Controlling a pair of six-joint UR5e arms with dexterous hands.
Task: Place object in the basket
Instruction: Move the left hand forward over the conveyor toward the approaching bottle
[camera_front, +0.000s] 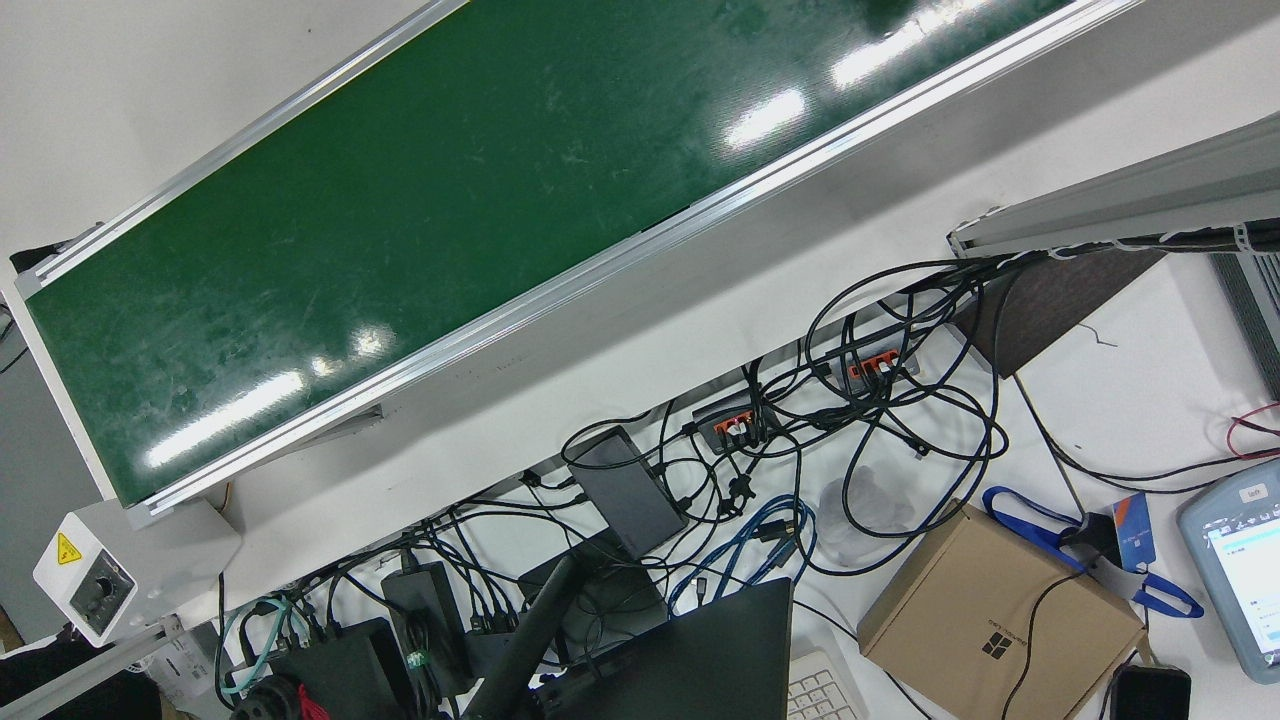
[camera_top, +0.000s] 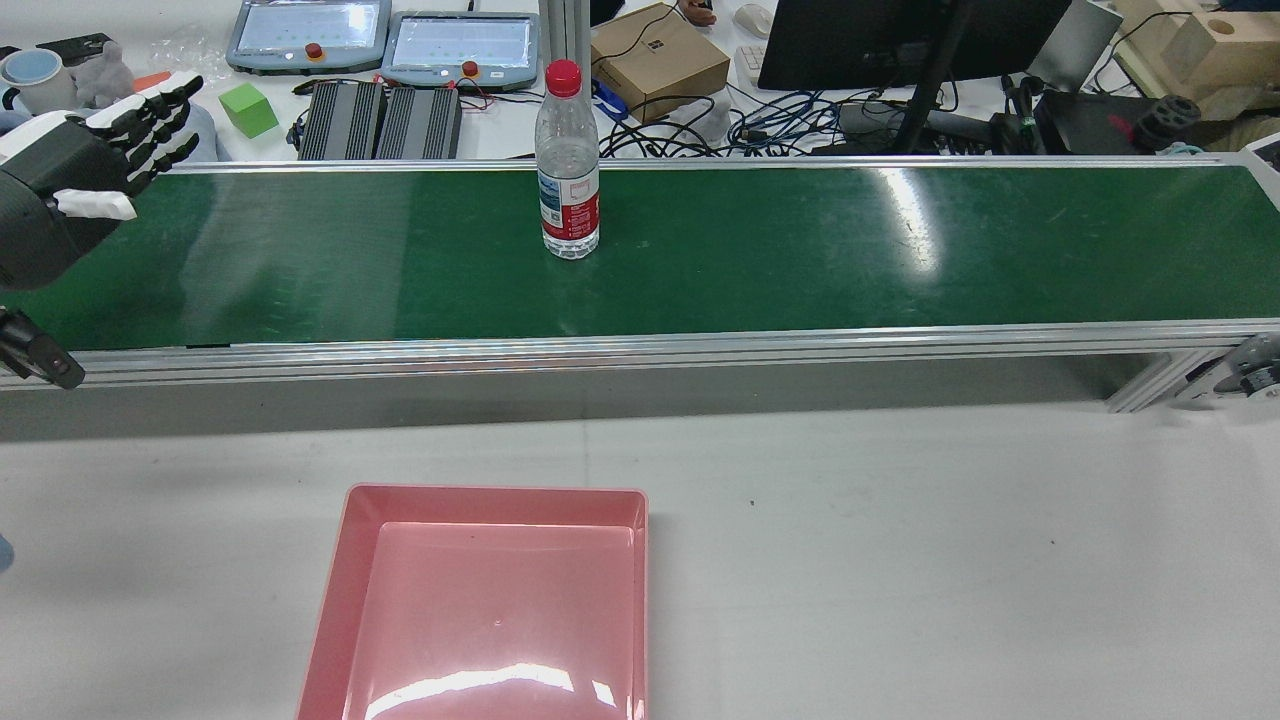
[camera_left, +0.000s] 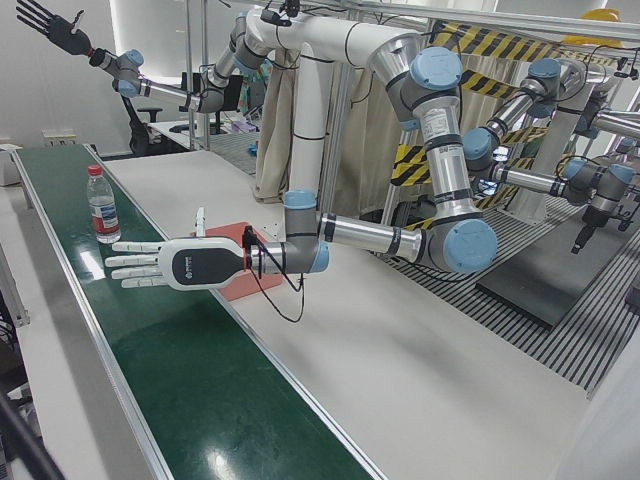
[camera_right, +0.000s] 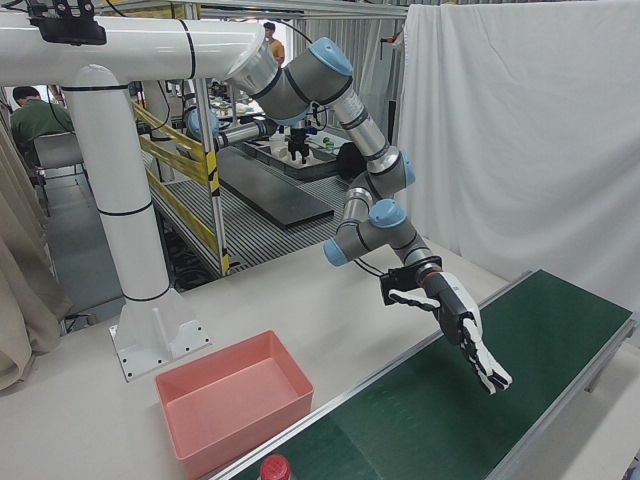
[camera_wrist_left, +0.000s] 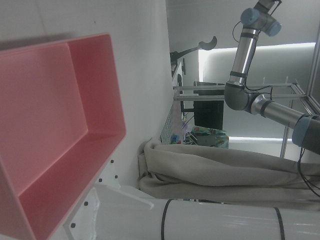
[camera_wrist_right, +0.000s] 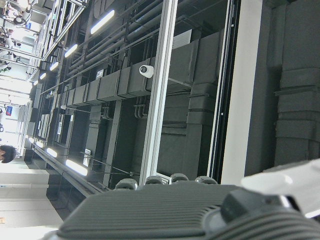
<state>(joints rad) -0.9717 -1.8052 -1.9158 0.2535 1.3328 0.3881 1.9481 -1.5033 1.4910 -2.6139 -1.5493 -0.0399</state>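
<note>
Left hand (camera_top: 95, 160) hovers flat and open over the green conveyor belt (camera_top: 800, 250), fingers pointing across it, with the upright water bottle (camera_top: 568, 165) farther down; pink basket (camera_top: 490, 600) waits on the table alongside.

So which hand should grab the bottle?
Left. The left hand is open and low over the belt, still some way from the bottle. The right hand is raised high, far off.
</note>
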